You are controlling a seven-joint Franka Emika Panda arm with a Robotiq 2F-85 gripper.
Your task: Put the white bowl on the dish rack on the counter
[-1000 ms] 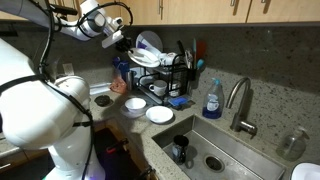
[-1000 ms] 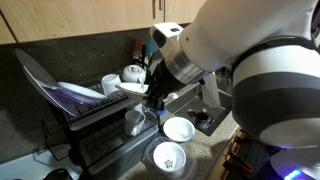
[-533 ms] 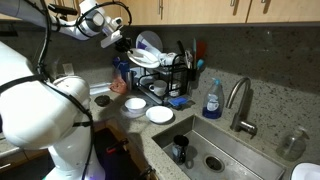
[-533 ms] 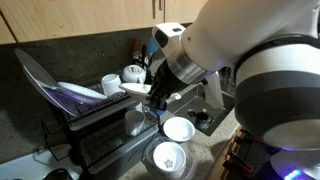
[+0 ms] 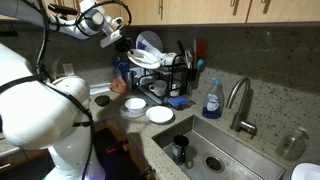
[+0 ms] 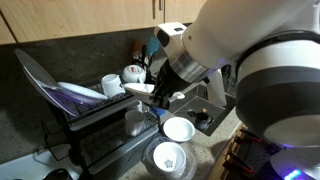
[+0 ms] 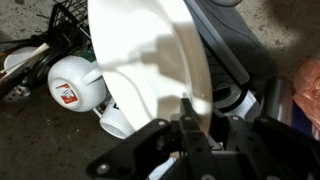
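My gripper (image 7: 190, 125) is shut on the rim of the white bowl (image 7: 150, 60), which fills the middle of the wrist view. In both exterior views the gripper (image 5: 115, 40) (image 6: 157, 92) holds the bowl (image 6: 139, 88) at the top edge of the black wire dish rack (image 5: 165, 75) (image 6: 100, 130), above the speckled counter (image 5: 152, 133). The bowl hangs in the air, tilted on its side. The rack's wires (image 7: 68, 25) show beyond the bowl.
A white mug with a red label (image 7: 75, 82) (image 6: 131, 73) sits in the rack beside the bowl. A white bowl (image 5: 134, 105) and a white plate (image 5: 160, 114) lie on the counter below. A blue soap bottle (image 5: 212, 100), a faucet (image 5: 240, 105) and the steel sink (image 5: 215, 150) are further along.
The gripper and the held bowl have shifted very slightly sideways along the rack's top. Nothing else has moved.
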